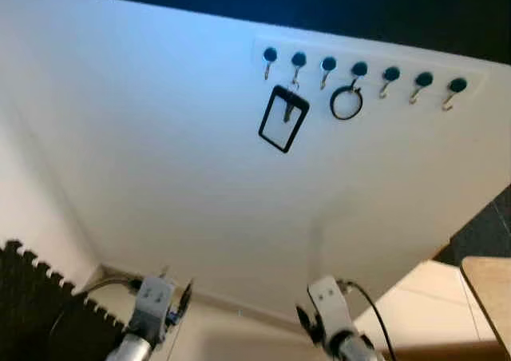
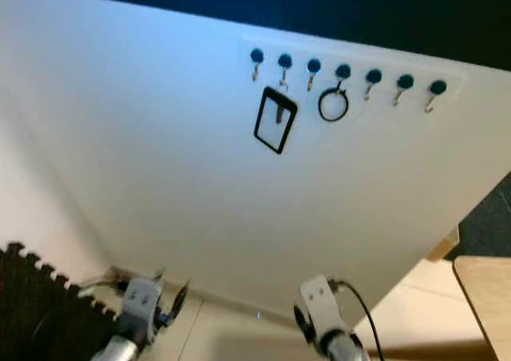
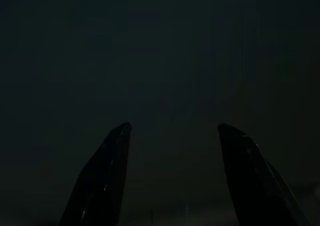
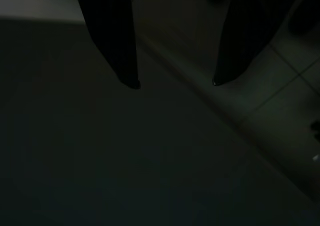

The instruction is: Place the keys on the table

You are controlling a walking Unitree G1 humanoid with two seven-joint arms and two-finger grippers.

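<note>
Left gripper (image 3: 172, 136) hangs low with its fingers spread wide and nothing between them; right gripper (image 4: 175, 81) likewise — both arms moving. Keys (image 1: 283, 118) hang from a hook on the rack (image 1: 363, 75) high on the wall: dark rectangular tag, black ring (image 1: 346, 102) beside. Table corner (image 1: 491, 285) at right.

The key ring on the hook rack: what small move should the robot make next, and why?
Probably raise the right gripper toward the key ring. It hangs on the fourth hook of the hook rack, high on the wall, while both arms hang low and both grippers, left gripper too, are open and hold nothing.
</note>
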